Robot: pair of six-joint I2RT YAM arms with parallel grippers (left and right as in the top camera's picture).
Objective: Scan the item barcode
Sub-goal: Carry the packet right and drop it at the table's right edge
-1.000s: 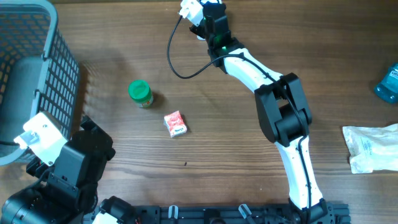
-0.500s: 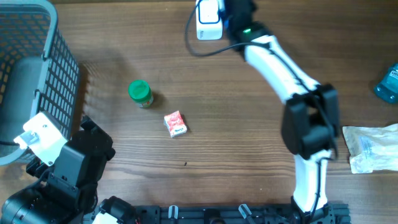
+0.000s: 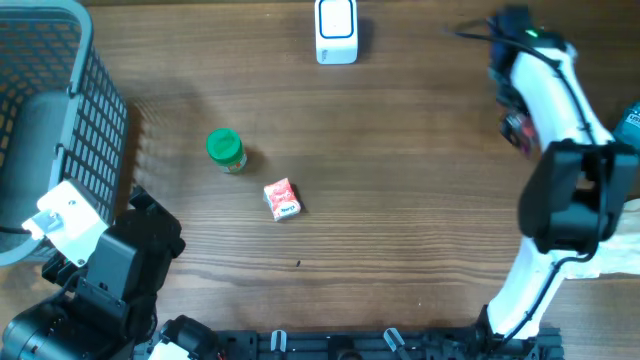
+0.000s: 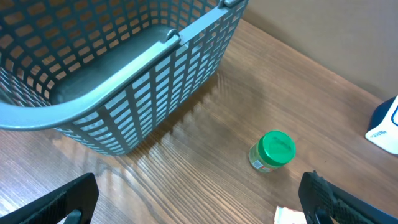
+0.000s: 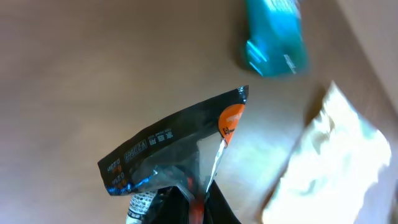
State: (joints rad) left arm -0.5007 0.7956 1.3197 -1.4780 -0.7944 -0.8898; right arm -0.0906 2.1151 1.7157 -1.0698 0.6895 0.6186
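My right gripper [image 5: 194, 210] is shut on a black foil packet [image 5: 177, 149] with an orange patch and a white barcode label near its lower edge. Overhead, the right gripper [image 3: 511, 108] and the dark packet [image 3: 518, 131] are blurred, over the right side of the table, well away from the white barcode scanner [image 3: 335, 30] at the top middle. My left gripper [image 4: 202, 210] stands wide open above bare wood at the near left, holding nothing; its fingers [image 4: 68, 200] show at the frame's lower corners.
A grey mesh basket [image 3: 45, 110] fills the far left. A green-lidded jar [image 3: 225, 150] and a small red-and-white packet [image 3: 282, 198] lie left of centre. A blue bottle [image 3: 625, 130] and a white bag [image 3: 600, 235] sit at the right edge.
The right arm has swung from beside the scanner at the top middle across to the right side, carrying the packet with it. The left arm has not moved.
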